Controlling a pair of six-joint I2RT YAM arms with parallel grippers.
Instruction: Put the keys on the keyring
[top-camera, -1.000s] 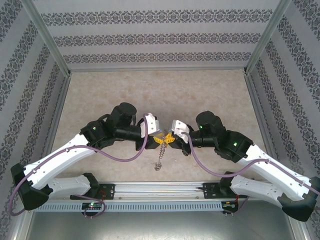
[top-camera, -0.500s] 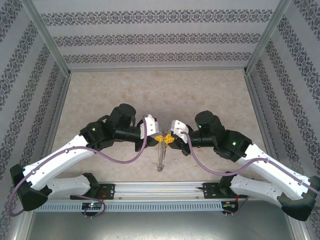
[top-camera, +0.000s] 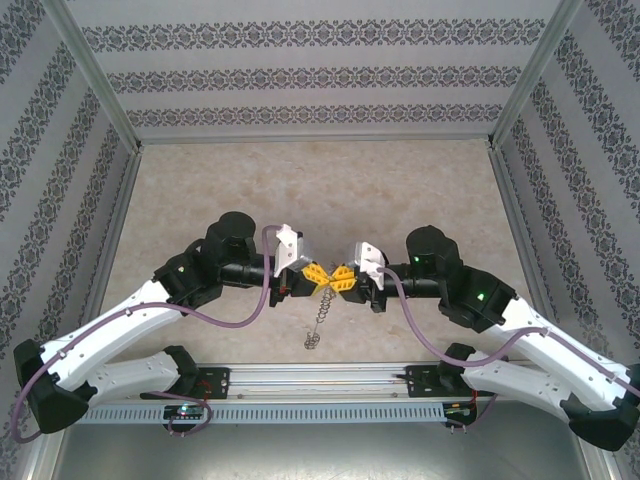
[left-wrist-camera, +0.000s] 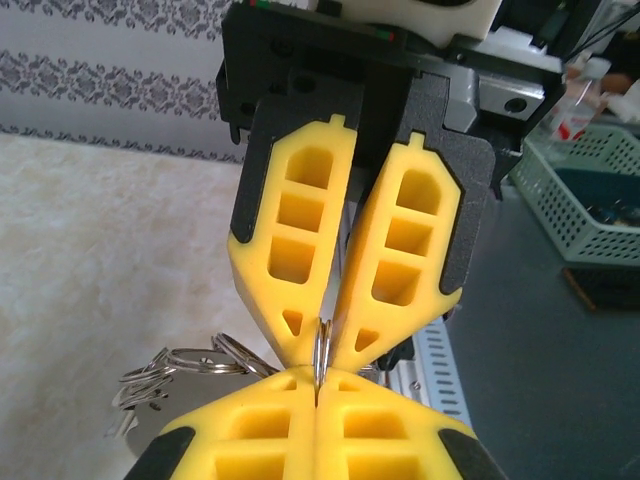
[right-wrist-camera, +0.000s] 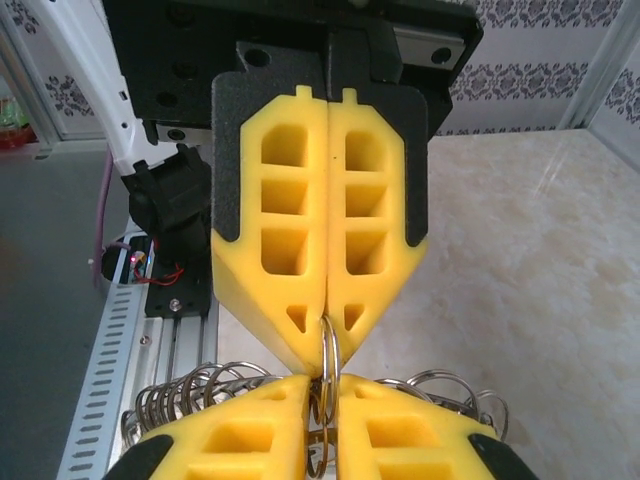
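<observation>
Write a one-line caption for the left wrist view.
Left gripper and right gripper meet tip to tip, pinching one ring of the keyring above the table.

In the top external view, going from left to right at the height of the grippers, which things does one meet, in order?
Left arm → left gripper → keyring, its chain of rings hanging down → right gripper → right arm.
</observation>
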